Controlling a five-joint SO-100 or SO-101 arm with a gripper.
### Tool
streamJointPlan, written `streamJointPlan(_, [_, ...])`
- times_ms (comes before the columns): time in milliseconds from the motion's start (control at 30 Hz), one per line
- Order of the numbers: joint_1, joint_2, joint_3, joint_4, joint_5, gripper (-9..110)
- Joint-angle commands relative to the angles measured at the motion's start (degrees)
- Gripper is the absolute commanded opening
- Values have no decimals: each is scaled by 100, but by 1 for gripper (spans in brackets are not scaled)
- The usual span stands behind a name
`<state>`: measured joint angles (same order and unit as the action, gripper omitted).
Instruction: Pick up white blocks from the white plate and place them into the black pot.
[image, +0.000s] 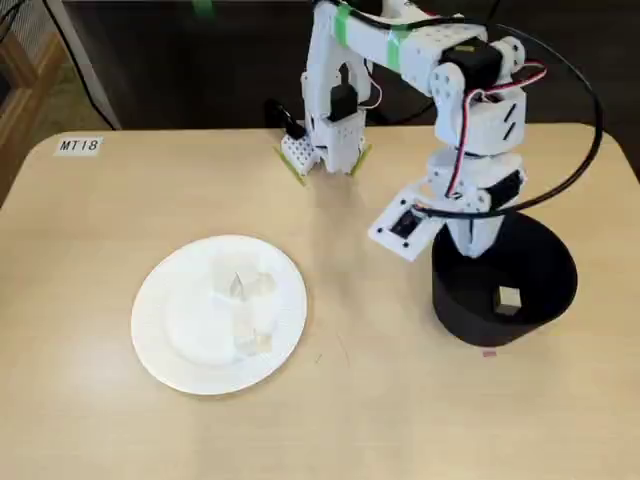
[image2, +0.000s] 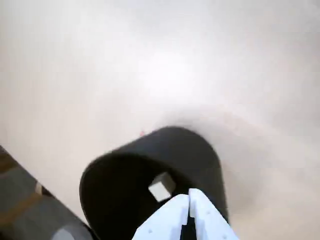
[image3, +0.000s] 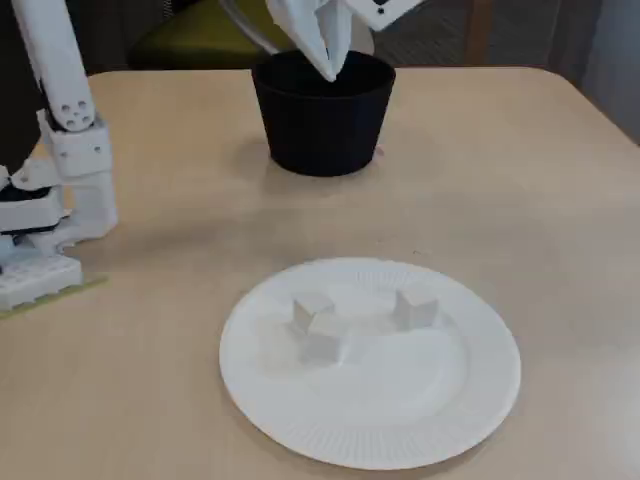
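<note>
Table (image: 100, 250): light wood top, a small label reading "MT18" (image: 79, 146) at its far left corner in a fixed view.

Arm (image: 470, 110): white, base clamped at the table's far edge, reaching over to the pot.

Plate (image: 220, 314): lies flat on the table, well apart from the pot, to its left in that fixed view and in front of it in a fixed view (image3: 370, 365).

Pot (image: 505, 285): upright, black, open top. Also seen in the wrist view (image2: 150, 185) and a fixed view (image3: 322, 112).

Gripper (image3: 332, 68): hangs just above the pot's rim, tips pointing down. In the wrist view (image2: 189, 200) the two white fingertips sit pressed together with nothing between them.

Blocks: three on the plate, grouped near its centre. Two close together (image3: 312, 308) (image3: 322, 345), one a little to the right (image3: 415, 305) in that view. A fourth block (image: 509, 297) lies on the pot's floor; the wrist view shows it (image2: 161, 188) just beside the fingertips, not touching them.
</note>
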<state>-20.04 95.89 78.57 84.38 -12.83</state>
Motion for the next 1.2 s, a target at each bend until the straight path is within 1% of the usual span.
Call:
streamJointPlan(0, [1301, 809, 264, 158, -281, -2])
streamJointPlan(100, [2364, 2180, 1819, -1072, -193, -2])
streamJointPlan(133, [2725, 2505, 2259, -1318, -176, -2])
streamJointPlan(333, [4324, 2751, 3129, -1424, -325, -2])
streamJointPlan(533, [5344, 2364, 3155, -1362, -281, -2])
streamJointPlan(633, [5651, 2118, 3120, -1292, -281, -2])
streamJointPlan(667, [5722, 2030, 3111, -1248, -316, 2])
streamJointPlan(733, [5801, 1890, 3111, -1099, -422, 18])
streamJointPlan(767, [5810, 1802, 3111, -1028, -475, 23])
streamJointPlan(833, [5730, 1626, 3111, -949, -545, 30])
streamJointPlan(1000, [5476, 1178, 3111, -993, -492, 33])
streamJointPlan(1167, [5432, 712, 3111, -1169, -176, 31])
